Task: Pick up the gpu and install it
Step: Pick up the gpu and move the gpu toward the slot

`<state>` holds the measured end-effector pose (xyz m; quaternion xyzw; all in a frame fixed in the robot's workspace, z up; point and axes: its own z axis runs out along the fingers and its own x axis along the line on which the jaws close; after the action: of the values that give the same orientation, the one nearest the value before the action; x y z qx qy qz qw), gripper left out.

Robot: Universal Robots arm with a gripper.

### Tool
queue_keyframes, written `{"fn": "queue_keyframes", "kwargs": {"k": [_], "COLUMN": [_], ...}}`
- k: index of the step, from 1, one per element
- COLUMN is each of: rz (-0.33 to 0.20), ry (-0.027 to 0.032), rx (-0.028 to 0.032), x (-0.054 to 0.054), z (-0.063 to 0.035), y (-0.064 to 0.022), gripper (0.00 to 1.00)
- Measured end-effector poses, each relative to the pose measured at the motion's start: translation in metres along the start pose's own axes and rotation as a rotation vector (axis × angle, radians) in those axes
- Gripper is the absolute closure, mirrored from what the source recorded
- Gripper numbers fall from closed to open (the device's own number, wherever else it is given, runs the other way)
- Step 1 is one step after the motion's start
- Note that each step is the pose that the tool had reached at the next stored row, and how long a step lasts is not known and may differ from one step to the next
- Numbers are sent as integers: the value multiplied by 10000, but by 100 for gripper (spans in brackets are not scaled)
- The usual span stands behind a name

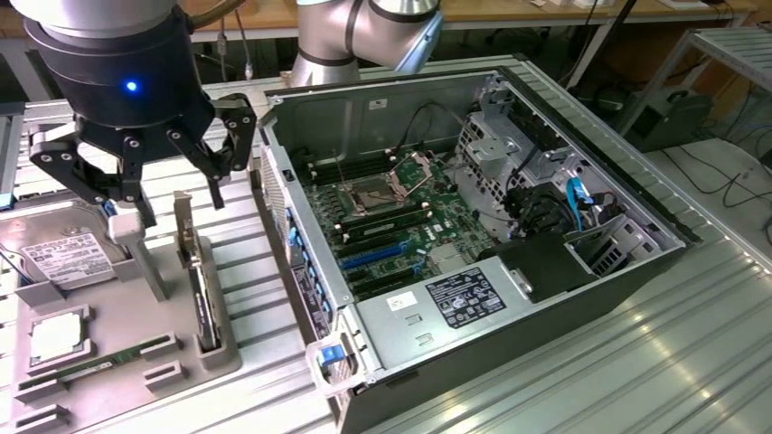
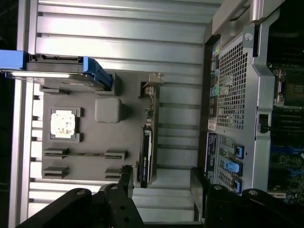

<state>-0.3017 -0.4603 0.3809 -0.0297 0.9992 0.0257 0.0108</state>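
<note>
Since the computer case (image 1: pixel 362 117) lies open on its side with the motherboard (image 1: pixel 399 226) bare and its blue expansion slots (image 1: pixel 362 258) unfilled, you can take it that no part of the install is done. Beside the case, toward the exterior view's left, the grey parts tray (image 1: pixel 127 312) holds the gpu (image 1: pixel 193 262), which stands on edge in its slot and is not yet lifted. Your gripper (image 1: pixel 181 203) hangs just above the card with the claw released, fingers spread wide and touching nothing. From the wrist, the gpu (image 2: pixel 147 152) lines up between the two fingers, nearer one than the other. By my reading, both the pick and the seating are left to do.

Everything rests on a ribbed aluminium table (image 1: pixel 652 362). Behind it you have a wooden workbench (image 1: pixel 543 14), and cables (image 1: pixel 724 185) trail over the floor.
</note>
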Motion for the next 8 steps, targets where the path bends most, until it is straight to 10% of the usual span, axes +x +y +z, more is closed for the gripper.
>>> {"fn": "queue_keyframes", "kwargs": {"k": [8], "rz": [106], "ry": [-5], "rx": [2], "x": [22], "z": [126], "y": [8], "gripper": [40]}}
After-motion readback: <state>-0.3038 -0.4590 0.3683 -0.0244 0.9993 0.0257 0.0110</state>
